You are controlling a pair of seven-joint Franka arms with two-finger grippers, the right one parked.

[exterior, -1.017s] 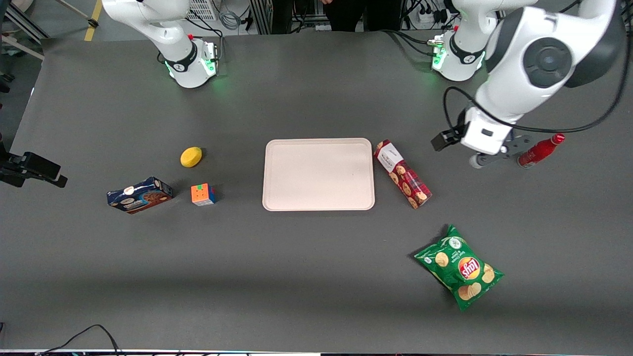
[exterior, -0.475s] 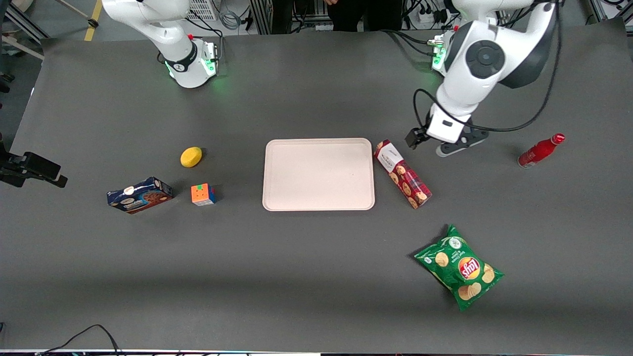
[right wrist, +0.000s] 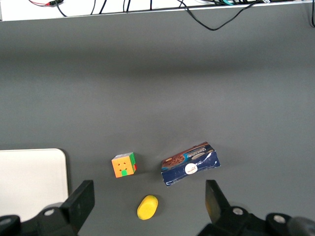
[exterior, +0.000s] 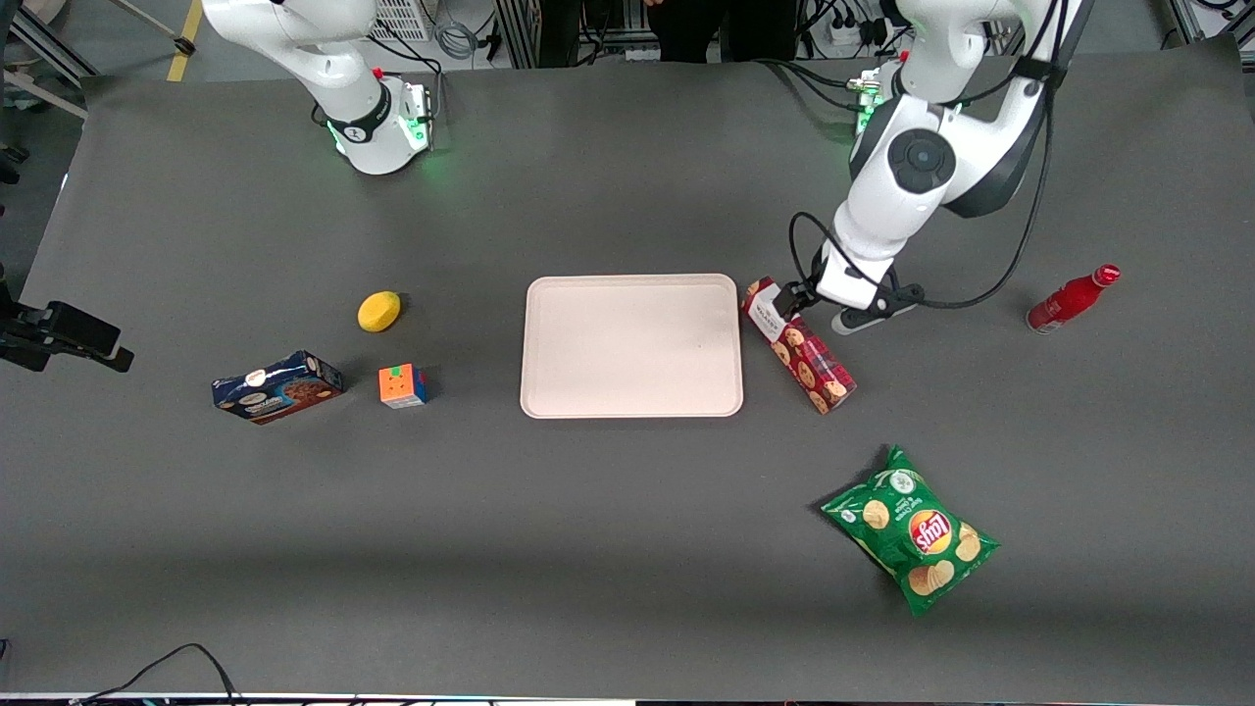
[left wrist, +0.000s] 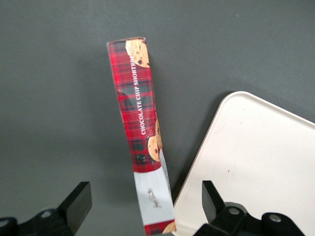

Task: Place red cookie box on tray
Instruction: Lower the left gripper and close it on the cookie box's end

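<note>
Fingers stand spread wide with nothing between them, straddling the white end of the red cookie box; the gripper hangs well above that end. This long slim carton lies on a long narrow side on the table, just beside the tray, angled away from its edge. It looks light and fairly stiff, though thin card could dent. A hold across the narrow width nearer mid-length should carry it level.

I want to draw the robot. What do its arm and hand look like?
The working arm is smooth white with dark grey round joints, a black cable looping beside it, and green lights at its base. Its hand, above the red cookie box's white end, has open black fingers.
</note>
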